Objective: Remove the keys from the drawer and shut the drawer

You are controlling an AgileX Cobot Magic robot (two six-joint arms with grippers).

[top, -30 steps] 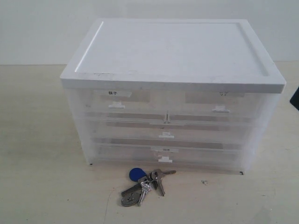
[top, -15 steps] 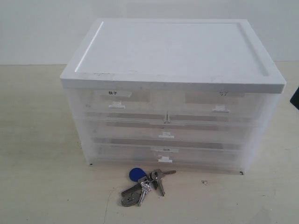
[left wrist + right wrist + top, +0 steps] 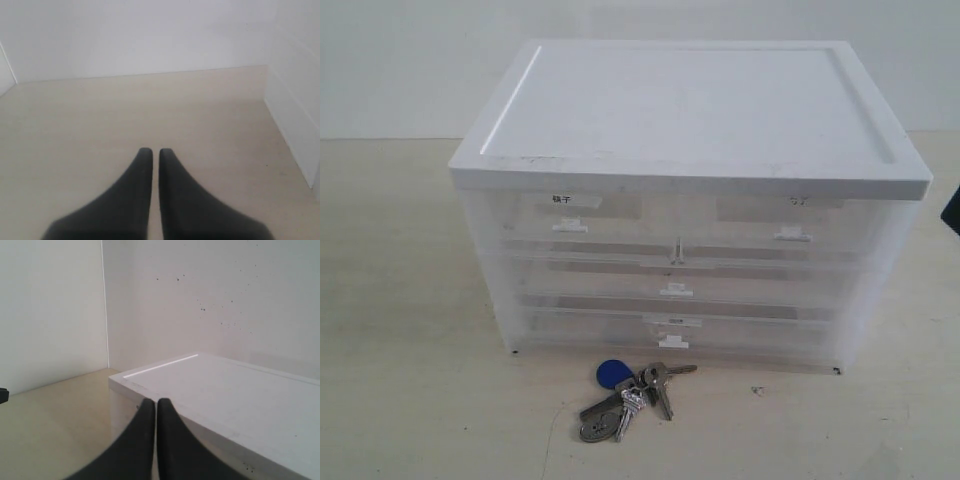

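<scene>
The keys [image 3: 630,392], silver-grey on a ring with a round blue tag [image 3: 611,373], lie on the table just in front of the cabinet. The drawer [image 3: 673,332], the lowest full-width translucent tier with a small white handle [image 3: 673,342], sits pushed in flush with the tiers above. My left gripper [image 3: 151,152] is shut with nothing between its fingers, above bare tabletop. My right gripper [image 3: 151,402] is also shut and holds nothing, level with the cabinet's white top [image 3: 235,390]. Only a dark sliver of an arm [image 3: 951,208] shows in the exterior view.
The cabinet [image 3: 685,140] has two labelled half-width drawers [image 3: 570,218] on its top tier and two full-width drawers [image 3: 675,282] below them. A white wall [image 3: 150,35] stands behind the table. A white cabinet side [image 3: 295,120] borders the left wrist view.
</scene>
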